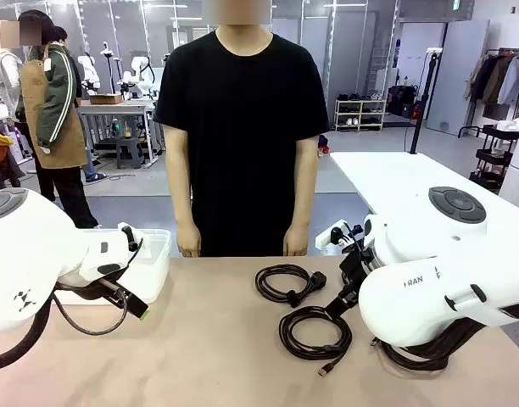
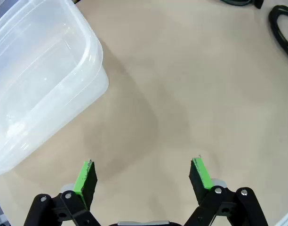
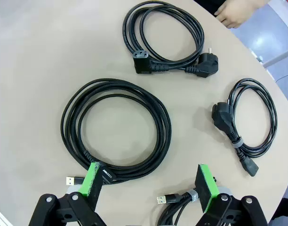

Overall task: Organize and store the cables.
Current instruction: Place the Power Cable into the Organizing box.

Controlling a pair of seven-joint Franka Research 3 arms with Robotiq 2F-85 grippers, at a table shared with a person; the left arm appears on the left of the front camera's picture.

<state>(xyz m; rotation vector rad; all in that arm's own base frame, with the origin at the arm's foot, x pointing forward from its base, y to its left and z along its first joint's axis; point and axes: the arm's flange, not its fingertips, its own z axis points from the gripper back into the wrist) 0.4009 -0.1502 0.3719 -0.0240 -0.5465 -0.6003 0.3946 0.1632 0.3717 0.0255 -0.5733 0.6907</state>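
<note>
black coiled usb cable (image 3: 164,129) sits below the wide-open, empty right hand (image 3: 148,172) — lower straight, pinch all strands together

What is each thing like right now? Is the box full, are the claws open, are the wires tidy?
Clear box: no lid on, looks empty.
Left gripper: open, holding nothing.
Right gripper: open, holding nothing.
Big cable: coiled, lying on the table.
Power cable: coiled, on the table.
Small cable: coiled, banded, on the table.
</note>
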